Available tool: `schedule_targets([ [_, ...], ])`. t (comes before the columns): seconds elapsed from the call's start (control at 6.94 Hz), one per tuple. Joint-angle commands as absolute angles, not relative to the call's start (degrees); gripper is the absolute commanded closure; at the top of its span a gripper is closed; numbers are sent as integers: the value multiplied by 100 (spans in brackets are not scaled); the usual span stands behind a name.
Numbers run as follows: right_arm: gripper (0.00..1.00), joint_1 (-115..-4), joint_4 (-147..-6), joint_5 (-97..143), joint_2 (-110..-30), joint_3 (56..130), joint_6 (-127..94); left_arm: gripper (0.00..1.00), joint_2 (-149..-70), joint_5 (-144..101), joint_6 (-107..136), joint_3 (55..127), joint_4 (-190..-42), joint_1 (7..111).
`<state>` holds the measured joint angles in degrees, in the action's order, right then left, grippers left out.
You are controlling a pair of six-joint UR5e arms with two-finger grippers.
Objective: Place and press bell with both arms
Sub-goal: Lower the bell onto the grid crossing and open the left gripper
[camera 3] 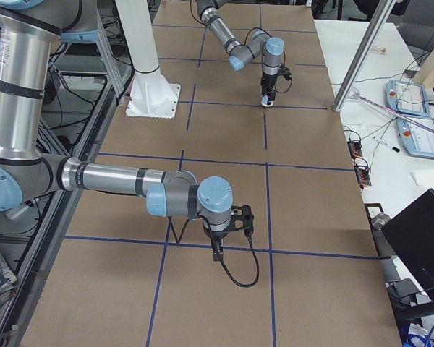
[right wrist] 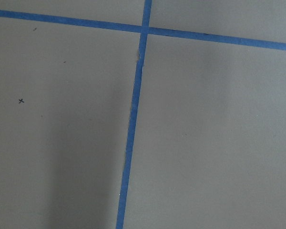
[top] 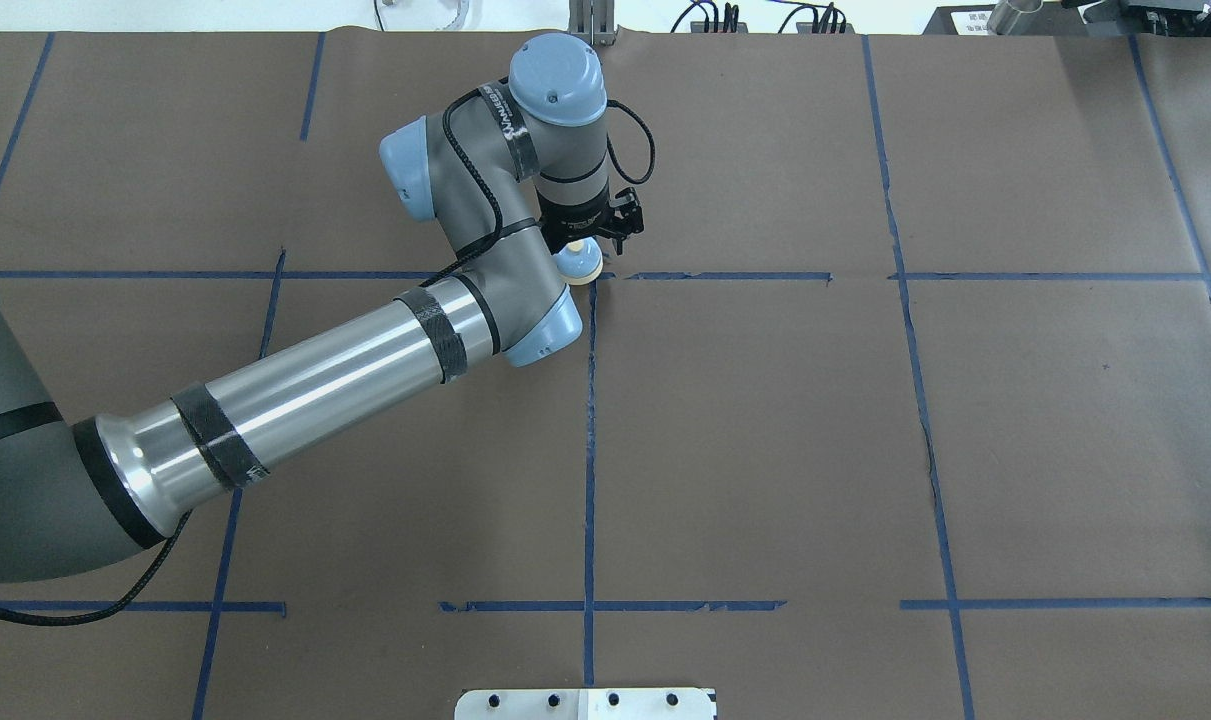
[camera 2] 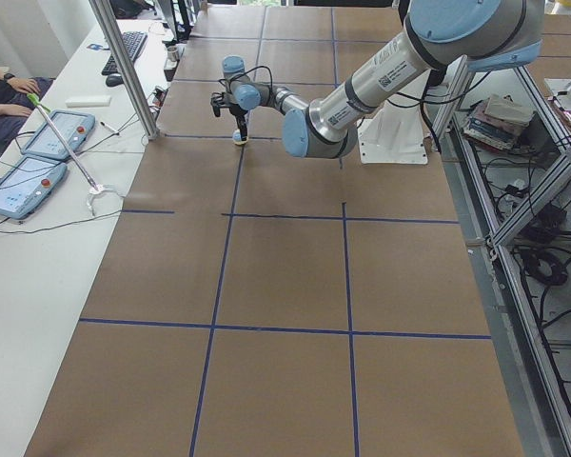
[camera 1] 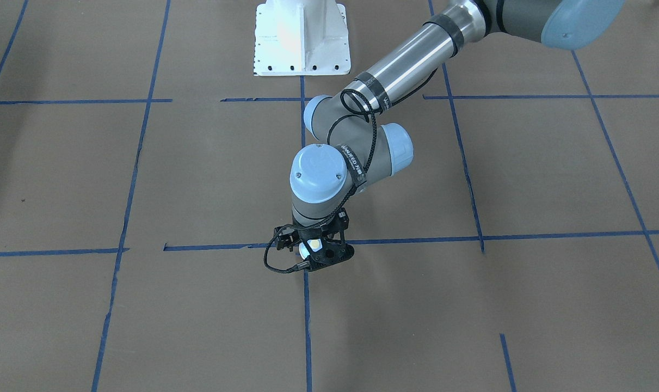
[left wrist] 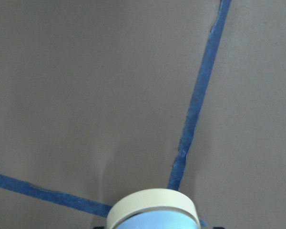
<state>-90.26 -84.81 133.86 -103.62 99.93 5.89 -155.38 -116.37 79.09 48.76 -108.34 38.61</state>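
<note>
The light-blue bell (top: 578, 262) with its cream base ring is between the fingers of my left gripper (top: 577, 250), at a blue tape crossing in the far middle of the table. It also shows under the wrist in the front view (camera 1: 311, 247) and at the bottom edge of the left wrist view (left wrist: 153, 214). I cannot tell whether its base touches the table. My left gripper (camera 1: 314, 255) is opening around the bell. My right gripper (camera 3: 218, 253) shows only in the right side view, low over the table near a tape line; it is open.
The white bolted pedestal (camera 1: 302, 38) stands at the robot's edge of the table. A metal post (camera 2: 124, 67) and a white desk with tablets (camera 2: 29, 176) run along the far side. Blue tape lines (top: 590, 440) grid the brown paper.
</note>
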Motion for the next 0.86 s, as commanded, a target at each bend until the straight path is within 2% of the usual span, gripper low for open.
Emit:
schedule_targets([
  [0.0, 0, -9026, -8481, 13386, -10362, 9993, 589, 0, -15556, -11645, 7832, 4921, -10837, 3902],
  [0.29, 0, -9018, -8481, 13395, -10354, 10011, 580, 0, -15513, -11750, 7622, 5341, -10602, 4121],
  [0.43, 0, -9018, -8464, 13395, -10327, 10028, 580, 0, -15487, -12021, 7115, 5761, -9817, 4331],
  [0.58, 0, -9018, -8307, 13482, -10327, 10028, 589, 0, -15199, -12023, 6588, 6557, -8999, 4446],
  [0.72, 0, -9018, -8210, 13526, -10327, 10028, 589, 0, -14509, -12023, 6035, 7688, -8495, 4613],
])
